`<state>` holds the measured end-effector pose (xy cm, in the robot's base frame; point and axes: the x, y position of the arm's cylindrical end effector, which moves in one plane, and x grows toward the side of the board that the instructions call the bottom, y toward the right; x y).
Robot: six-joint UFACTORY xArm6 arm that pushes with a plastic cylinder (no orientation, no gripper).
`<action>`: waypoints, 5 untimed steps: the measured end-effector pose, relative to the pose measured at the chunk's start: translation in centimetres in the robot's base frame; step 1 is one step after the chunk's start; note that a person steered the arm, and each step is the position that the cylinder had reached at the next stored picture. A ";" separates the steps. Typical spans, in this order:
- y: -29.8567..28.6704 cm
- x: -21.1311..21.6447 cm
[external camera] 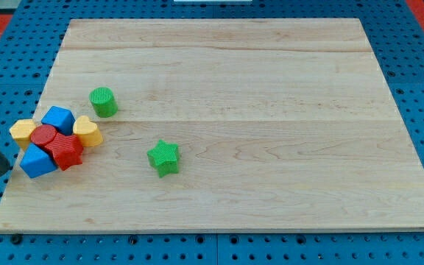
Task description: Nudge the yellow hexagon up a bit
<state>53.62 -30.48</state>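
Note:
The yellow hexagon [22, 131] lies at the left edge of the wooden board [271, 88], at the left end of a tight cluster. Touching it are a red cylinder [44, 136] and a blue block [58, 118]. A red star [66, 151], a yellow heart [87, 131] and a second blue block [37, 161] complete the cluster. My dark rod enters from the view's left edge. My tip [3, 174] sits just off the board's left edge, below and left of the yellow hexagon and close to the left of the lower blue block.
A green cylinder [103, 101] stands above and right of the cluster. A green star [163, 157] lies further right, towards the board's middle. Blue perforated table surrounds the board.

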 end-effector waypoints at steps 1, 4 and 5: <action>0.0 -0.3; 0.0 -1.7; 0.0 -4.4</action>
<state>49.23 -30.50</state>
